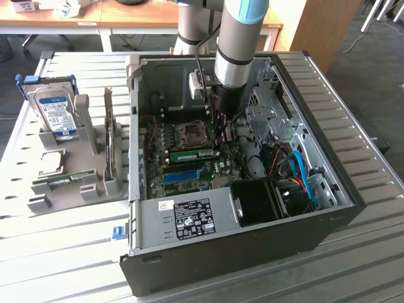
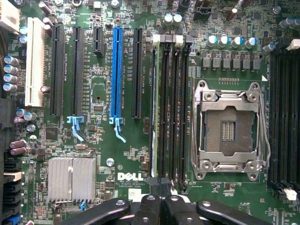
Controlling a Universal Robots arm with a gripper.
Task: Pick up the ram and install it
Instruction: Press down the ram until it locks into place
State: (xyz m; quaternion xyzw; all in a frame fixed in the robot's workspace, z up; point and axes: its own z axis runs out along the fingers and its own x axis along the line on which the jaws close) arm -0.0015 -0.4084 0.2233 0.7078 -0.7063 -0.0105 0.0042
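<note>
Ram, a long thin green circuit-board stick [image 1: 192, 154] with a small pale label, lies flat along the motherboard just beside and below the black pincer [image 1: 221, 136] in the exterior view, inside the open black and grey computer case [image 1: 189, 218]. That view also takes in, well away from the pincer and outside the case, a silver hard drive with a blue-white label [image 1: 53, 110] standing in a grey tray [image 1: 95, 183]. The wrist view adds board detail. The ram [image 2: 153, 112] shows edge-on in a black slot running straight out from the pincer [image 2: 161, 187], between a long blue slot [image 2: 116, 70] and the square silver processor socket [image 2: 229, 124]. The pincer's black links are drawn together with no gap, holding nothing. The tips are at the ram's near end, and contact cannot be told.
</note>
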